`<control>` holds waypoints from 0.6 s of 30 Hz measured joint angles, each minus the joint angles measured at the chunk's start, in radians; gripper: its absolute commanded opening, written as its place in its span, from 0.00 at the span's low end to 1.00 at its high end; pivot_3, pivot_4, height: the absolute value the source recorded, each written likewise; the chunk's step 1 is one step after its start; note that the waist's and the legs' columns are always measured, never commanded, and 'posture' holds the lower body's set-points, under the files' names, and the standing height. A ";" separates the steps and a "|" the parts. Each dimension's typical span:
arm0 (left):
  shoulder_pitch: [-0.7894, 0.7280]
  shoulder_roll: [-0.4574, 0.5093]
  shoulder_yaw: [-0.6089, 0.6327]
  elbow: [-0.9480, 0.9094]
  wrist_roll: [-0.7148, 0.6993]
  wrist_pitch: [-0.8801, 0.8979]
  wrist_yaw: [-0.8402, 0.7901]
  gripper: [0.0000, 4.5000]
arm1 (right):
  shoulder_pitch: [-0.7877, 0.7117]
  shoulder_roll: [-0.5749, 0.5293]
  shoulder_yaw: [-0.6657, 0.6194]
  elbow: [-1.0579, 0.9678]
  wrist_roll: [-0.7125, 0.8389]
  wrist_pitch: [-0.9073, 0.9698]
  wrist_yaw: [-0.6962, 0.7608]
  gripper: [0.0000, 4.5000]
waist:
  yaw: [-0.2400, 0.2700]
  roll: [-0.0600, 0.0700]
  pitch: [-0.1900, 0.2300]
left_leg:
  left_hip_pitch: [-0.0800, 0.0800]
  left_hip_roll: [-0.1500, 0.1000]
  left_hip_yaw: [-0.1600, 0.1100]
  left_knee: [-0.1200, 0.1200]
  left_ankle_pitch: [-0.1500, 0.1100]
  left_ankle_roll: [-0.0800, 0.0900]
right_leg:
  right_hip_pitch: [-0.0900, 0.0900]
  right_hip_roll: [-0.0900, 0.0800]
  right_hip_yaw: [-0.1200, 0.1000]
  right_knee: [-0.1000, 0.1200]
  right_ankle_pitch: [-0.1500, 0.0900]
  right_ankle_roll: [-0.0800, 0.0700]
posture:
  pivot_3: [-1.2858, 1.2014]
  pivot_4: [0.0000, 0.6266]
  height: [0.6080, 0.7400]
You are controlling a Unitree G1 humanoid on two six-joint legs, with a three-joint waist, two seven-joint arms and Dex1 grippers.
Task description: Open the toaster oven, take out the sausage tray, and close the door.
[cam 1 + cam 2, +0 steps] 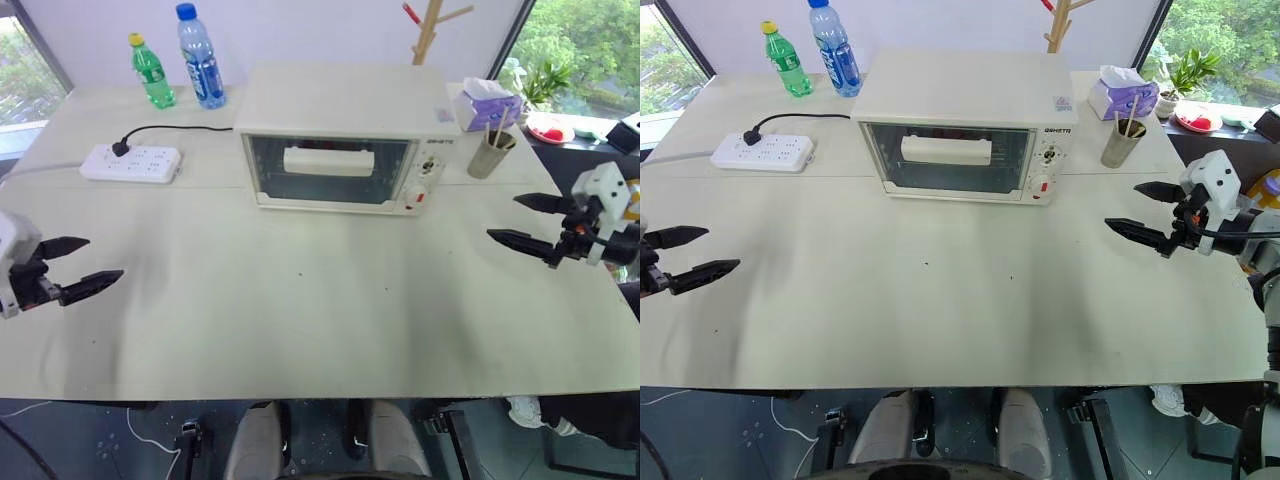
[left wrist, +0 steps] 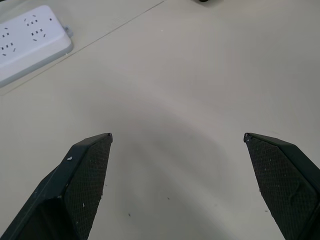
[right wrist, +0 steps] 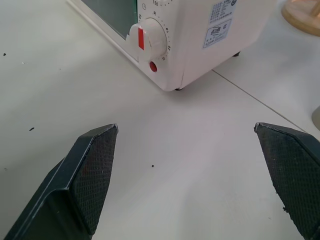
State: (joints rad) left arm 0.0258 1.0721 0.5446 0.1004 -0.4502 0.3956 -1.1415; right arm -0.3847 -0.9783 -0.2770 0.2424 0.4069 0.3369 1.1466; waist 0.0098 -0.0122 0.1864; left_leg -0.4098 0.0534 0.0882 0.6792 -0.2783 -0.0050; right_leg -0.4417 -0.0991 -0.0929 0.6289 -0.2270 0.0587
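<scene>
The cream-white toaster oven stands at the back middle of the table, its glass door shut with the white bar handle across the top. The sausage tray is hidden inside; I cannot make it out through the glass. My left gripper hovers open near the table's left edge, well short of the oven. At the right edge my right gripper is open too, its fingertips aimed toward the oven's knob side. The right wrist view shows the oven's corner with the red-marked knob.
A white power strip with a black cord lies left of the oven. Two bottles stand at the back left. A tissue box and a metal cup with sticks sit right of the oven. A wide stretch of table lies before the door.
</scene>
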 measured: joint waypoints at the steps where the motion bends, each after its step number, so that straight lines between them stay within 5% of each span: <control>1: 0.001 0.000 0.000 -0.002 0.000 0.004 -0.006 1.00 | 0.000 0.001 0.000 0.000 0.000 0.000 0.000 1.00 | 0.000 0.000 0.000 | 0.000 0.000 0.000 0.000 0.000 0.000 | 0.000 0.000 0.000 0.000 0.000 0.000 | 0.52 0.24 0.87; 18: -0.109 -0.008 0.003 -0.047 -0.095 0.145 0.034 1.00 | 0.052 0.019 -0.007 -0.113 0.025 0.093 -0.048 1.00 | 0.002 0.000 0.000 | 0.000 0.000 0.000 0.000 0.000 0.000 | 0.000 0.000 0.000 0.001 0.002 0.003 | 0.52 0.24 0.87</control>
State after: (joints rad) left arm -0.0827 1.0643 0.5479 0.0530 -0.5451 0.5410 -1.1070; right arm -0.3323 -0.9589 -0.2837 0.1291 0.4316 0.4303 1.0985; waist 0.0118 -0.0124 0.1863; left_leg -0.4098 0.0531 0.0886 0.6795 -0.2782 -0.0051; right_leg -0.4412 -0.0989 -0.0929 0.6297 -0.2254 0.0616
